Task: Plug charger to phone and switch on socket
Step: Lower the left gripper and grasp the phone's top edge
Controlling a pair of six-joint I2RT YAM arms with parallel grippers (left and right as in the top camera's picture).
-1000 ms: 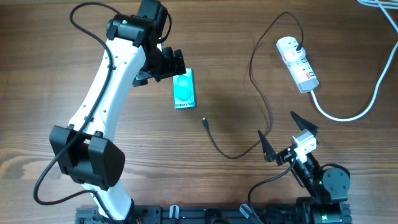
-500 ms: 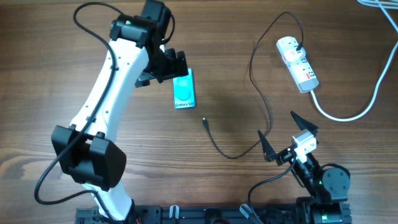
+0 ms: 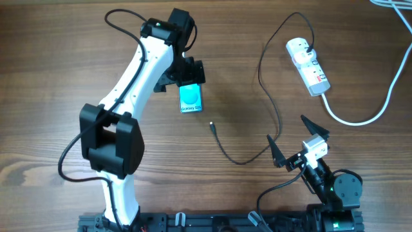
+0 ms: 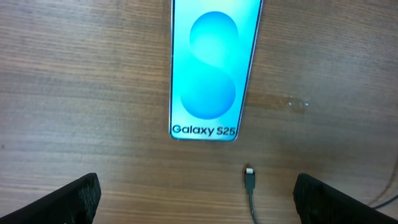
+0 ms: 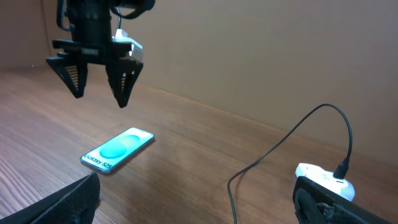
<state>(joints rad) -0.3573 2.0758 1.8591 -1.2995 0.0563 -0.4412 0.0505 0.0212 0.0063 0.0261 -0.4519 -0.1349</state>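
The phone [image 3: 190, 98] lies flat on the wooden table, cyan screen up, its "Galaxy" strip toward the front. My left gripper [image 3: 187, 72] hovers open above the phone's far end, holding nothing. In the left wrist view the phone [image 4: 211, 68] fills the top centre, and the charger plug [image 4: 249, 177] lies just below it, metallic tip toward the phone. The black charger cable [image 3: 244, 158] runs from the plug [image 3: 212, 125] in a loop up to the white socket [image 3: 308, 66] at the back right. My right gripper [image 3: 295, 138] stands open at the front right, empty.
A thick white cord [image 3: 360, 119] curves from the socket toward the right edge. From the right wrist I see the left gripper [image 5: 99, 81] above the phone [image 5: 118, 150], the cable [image 5: 292, 143] and the socket [image 5: 323, 180]. The arm bases sit at the front edge.
My left arm has swung to the right, bringing its open gripper from beside the phone's left to above its far end. The right arm, phone and cable have not moved.
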